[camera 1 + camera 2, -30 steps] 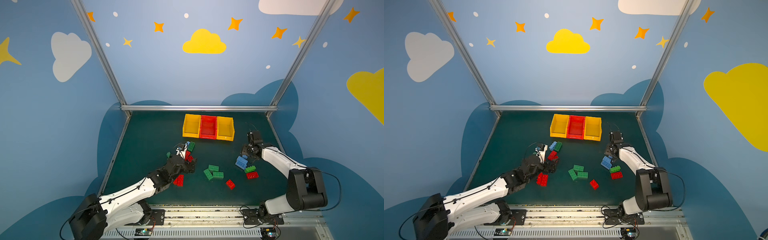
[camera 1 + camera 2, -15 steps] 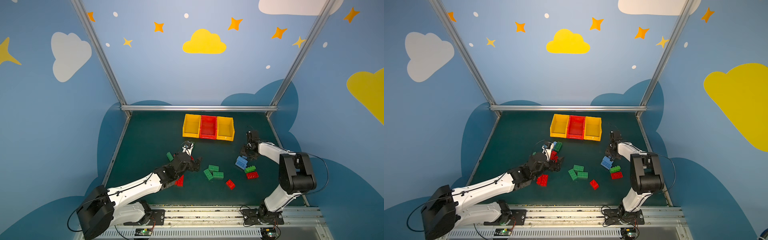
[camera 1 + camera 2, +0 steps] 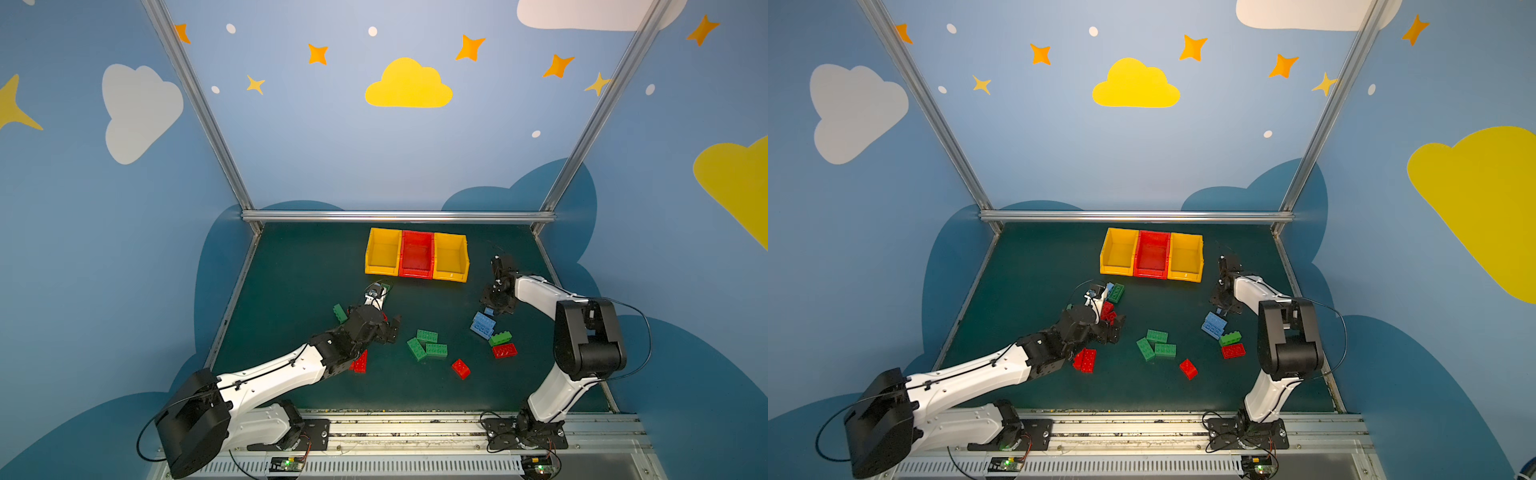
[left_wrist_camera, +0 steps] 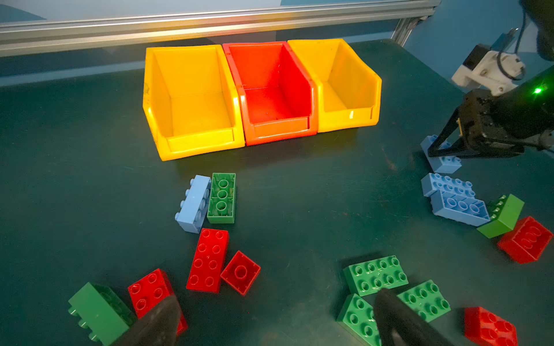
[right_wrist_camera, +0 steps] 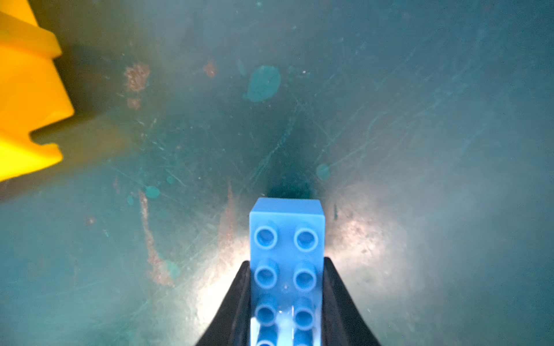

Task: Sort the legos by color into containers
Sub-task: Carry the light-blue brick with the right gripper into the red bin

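Blue lego (image 5: 287, 227), resting on the bench (image 5: 419, 119) near the yellow bin (image 5: 27, 90), is being pinched by my right tool (image 5: 287, 262), so I'm planning a straight lift, keeping the spread left tool (image 4: 275, 296) clear.

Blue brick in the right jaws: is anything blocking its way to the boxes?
Nothing visible blocks it. The jaws of the right gripper clamp the blue brick, and only bare green mat lies between it and the nearest yellow bin.
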`<state>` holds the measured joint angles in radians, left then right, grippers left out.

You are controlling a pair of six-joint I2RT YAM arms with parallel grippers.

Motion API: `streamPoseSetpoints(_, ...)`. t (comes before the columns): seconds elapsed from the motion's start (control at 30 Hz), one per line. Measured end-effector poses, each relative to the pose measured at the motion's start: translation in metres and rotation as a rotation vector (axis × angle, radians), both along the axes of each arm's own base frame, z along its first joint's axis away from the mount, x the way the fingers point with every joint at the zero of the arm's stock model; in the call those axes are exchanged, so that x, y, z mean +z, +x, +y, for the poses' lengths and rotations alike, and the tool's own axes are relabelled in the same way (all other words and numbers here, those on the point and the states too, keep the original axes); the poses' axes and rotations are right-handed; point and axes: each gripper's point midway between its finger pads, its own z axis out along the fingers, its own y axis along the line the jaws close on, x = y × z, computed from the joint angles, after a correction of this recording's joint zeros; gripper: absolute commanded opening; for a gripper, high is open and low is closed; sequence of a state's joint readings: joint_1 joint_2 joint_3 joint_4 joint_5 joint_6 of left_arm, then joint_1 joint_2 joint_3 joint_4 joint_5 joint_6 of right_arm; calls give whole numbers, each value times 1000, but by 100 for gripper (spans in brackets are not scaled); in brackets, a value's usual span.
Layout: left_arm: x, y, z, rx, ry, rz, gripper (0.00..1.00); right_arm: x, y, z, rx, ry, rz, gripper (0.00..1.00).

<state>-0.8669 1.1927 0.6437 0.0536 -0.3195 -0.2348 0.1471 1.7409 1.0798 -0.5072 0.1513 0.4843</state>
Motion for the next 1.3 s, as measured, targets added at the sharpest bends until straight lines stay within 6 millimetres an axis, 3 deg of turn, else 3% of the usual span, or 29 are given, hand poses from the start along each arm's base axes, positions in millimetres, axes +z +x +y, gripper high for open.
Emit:
streamPoseSetpoints(0.13, 0, 0, 4, 14, 16, -4, 100, 17, -1, 11, 50, -20, 1, 18)
streamPoseSetpoints(0.2, 2, 0, 8, 26, 20, -11, 100, 36, 6, 29, 101, -22, -31, 18)
streamPoseSetpoints(0.43, 17, -3, 24, 75, 0, -53, 100, 119, 50, 117, 296, 21, -222, 19)
streamPoseSetpoints(0.53, 18, -5, 33, 97, -6, -64, 100, 140, 75, 158, 367, 48, -285, 19)
streamPoseSetpoints(0.63, 14, -5, 42, 121, 0, -62, 100, 137, 98, 190, 424, 62, -302, 20)
streamPoseSetpoints(0.73, 10, -4, 48, 142, 4, -53, 100, 119, 121, 212, 457, 63, -294, 19)
streamPoseSetpoints(1.0, 7, 0, 59, 182, 10, -37, 100, 71, 161, 242, 526, 68, -262, 22)
streamPoseSetpoints(1.03, 6, 1, 61, 188, 12, -33, 100, 69, 164, 245, 532, 70, -265, 26)
streamPoseSetpoints(1.17, 2, 1, 66, 205, 20, -19, 100, 71, 173, 253, 543, 88, -286, 65)
streamPoseSetpoints(1.23, 1, 0, 68, 211, 22, -12, 100, 75, 173, 255, 562, 95, -293, 73)
streamPoseSetpoints(1.3, 2, -1, 69, 213, 18, -11, 100, 79, 172, 258, 574, 104, -299, 74)
